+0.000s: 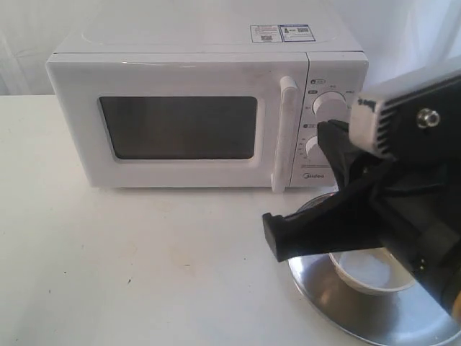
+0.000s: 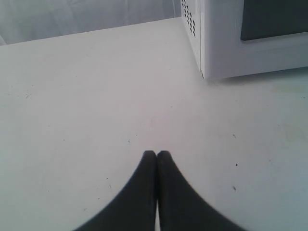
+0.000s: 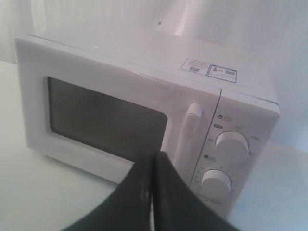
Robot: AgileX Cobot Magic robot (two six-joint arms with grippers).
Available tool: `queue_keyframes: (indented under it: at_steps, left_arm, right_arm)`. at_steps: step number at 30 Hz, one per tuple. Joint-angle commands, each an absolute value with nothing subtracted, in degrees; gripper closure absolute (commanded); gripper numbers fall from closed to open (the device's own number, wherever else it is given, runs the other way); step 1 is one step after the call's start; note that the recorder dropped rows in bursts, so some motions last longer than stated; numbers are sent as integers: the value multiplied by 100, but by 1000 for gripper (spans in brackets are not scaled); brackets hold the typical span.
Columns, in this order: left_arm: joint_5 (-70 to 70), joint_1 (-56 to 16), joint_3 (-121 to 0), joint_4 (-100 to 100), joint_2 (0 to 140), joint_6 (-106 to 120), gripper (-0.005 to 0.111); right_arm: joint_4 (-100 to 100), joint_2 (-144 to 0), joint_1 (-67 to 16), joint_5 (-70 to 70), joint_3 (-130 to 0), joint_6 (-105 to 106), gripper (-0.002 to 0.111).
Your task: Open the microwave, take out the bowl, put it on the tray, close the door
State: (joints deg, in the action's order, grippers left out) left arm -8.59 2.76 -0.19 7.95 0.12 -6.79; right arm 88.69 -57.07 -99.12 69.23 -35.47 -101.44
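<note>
My right pincer [image 3: 154, 154], fingers pressed together on nothing, hangs before the boxy white microwave [image 1: 194, 43], its dark-windowed white door [image 1: 180, 76] seemingly flush, the small cream-white bowl [image 1: 371, 277] sitting on the round silver metal tray [image 1: 403, 321]; best to lift away clear of the bowl.

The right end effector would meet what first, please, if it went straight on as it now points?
Most likely the door, low down beside its handle, though depth is hard to judge.
</note>
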Motion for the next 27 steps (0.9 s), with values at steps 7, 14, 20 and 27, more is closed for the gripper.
queue_keyframes:
  at_steps: [7, 14, 20, 27]
  left_arm:
    - [-851, 271, 0, 773, 0, -715, 107]
    - [-851, 271, 0, 773, 0, -715, 107]
    - [-851, 271, 0, 773, 0, -715, 107]
    - [-851, 271, 0, 773, 0, -715, 107]
  right_arm:
    - [9914, -5187, -6061, 2502, -3136, -10370, 108]
    - [9872, -3314, -3133, 1355, -2050, -10536, 108]
    - [9980, -1680, -1523, 1325, -969, -10536, 108]
    - [9980, -699, -858, 621, -70, -10561, 108]
